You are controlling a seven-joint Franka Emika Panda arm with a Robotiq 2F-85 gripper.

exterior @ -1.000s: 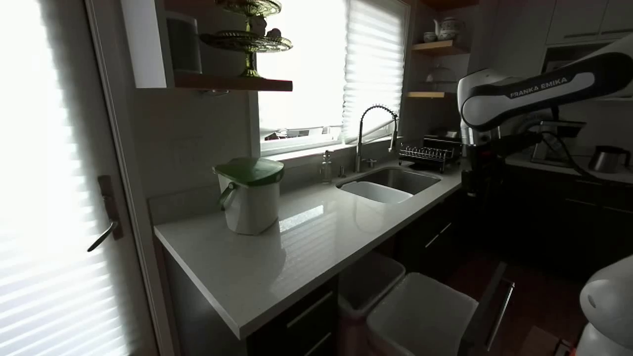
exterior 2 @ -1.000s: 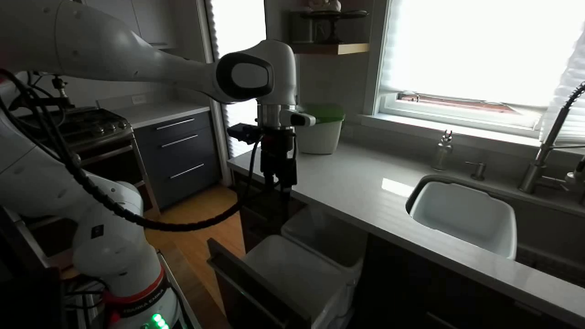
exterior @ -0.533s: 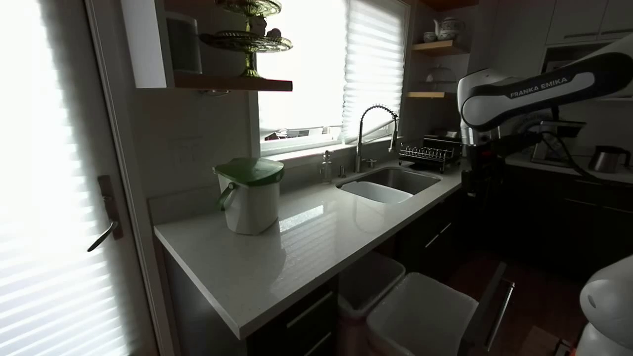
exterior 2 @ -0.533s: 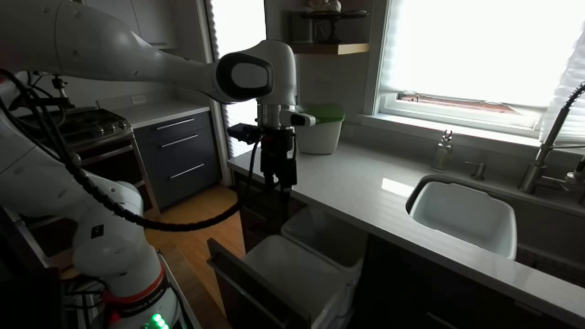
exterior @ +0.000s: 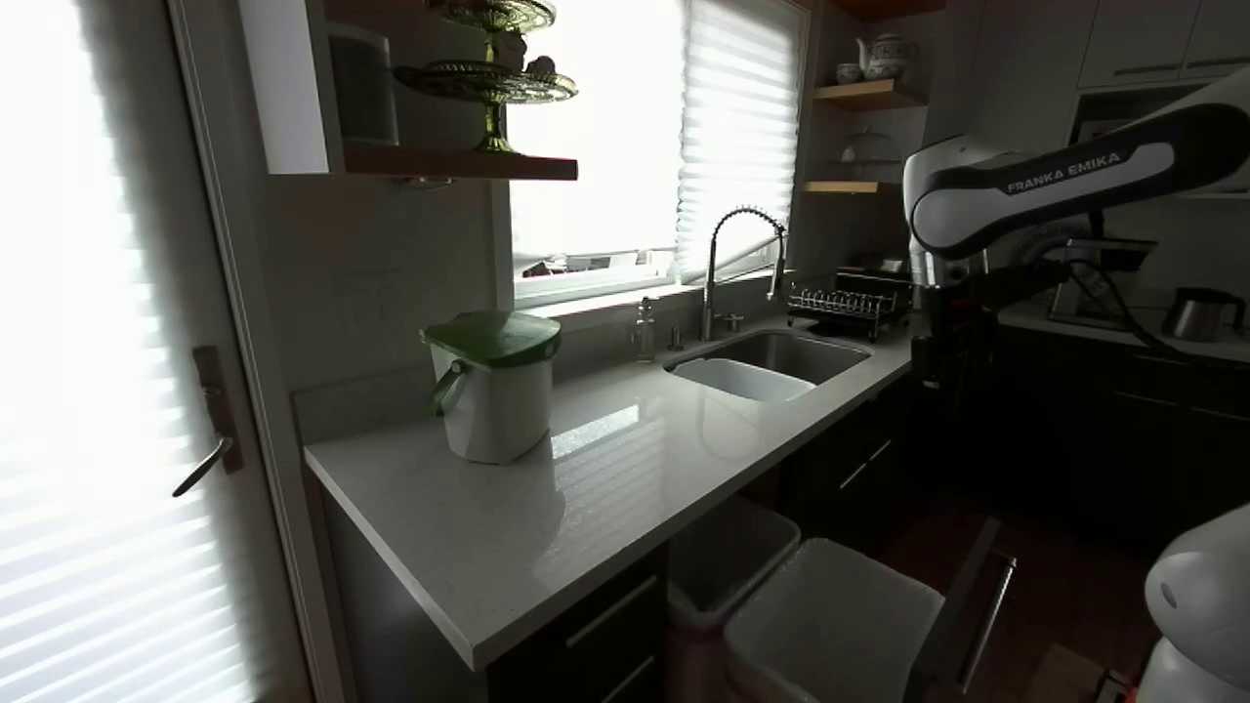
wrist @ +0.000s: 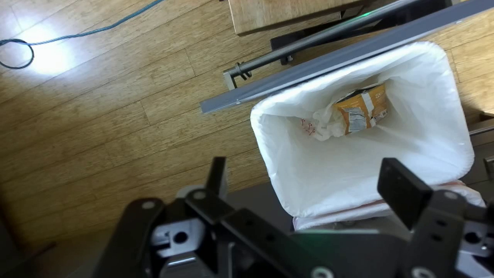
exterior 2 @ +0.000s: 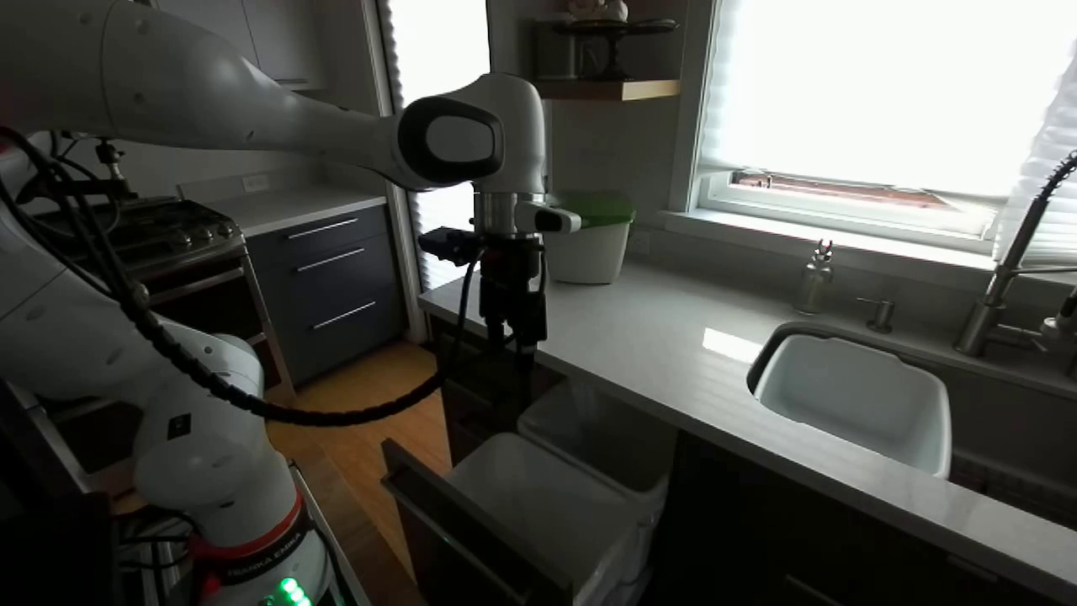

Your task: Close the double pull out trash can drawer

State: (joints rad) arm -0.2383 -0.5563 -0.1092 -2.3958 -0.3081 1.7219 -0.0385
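wrist view: wooden board [wrist: 285,13] near drawer [wrist: 347,54]

This is a kitchen. A sink [exterior: 809,353] with a faucet [exterior: 709,308] is set into the table [exterior: 625,488]; in an exterior view a dish rack [exterior: 845,305] stands beyond it, a kettle [exterior: 1196,315] sits far right and a teapot [exterior: 887,59] on a shelf [exterior: 867,94]. A stove [exterior 2: 181,240] stands beside cabinet drawers [exterior 2: 334,283]. Trash bins [exterior: 830,615] stand in a pulled-out drawer [exterior 2: 471,522].

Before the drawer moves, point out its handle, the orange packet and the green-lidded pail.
Drawer handle [wrist: 314,39]: wrist view, the bar.
Orange packet [wrist: 362,110]: wrist view, printed side.
Green-lidded pail [exterior: 500,402]: in an exterior view, white body.
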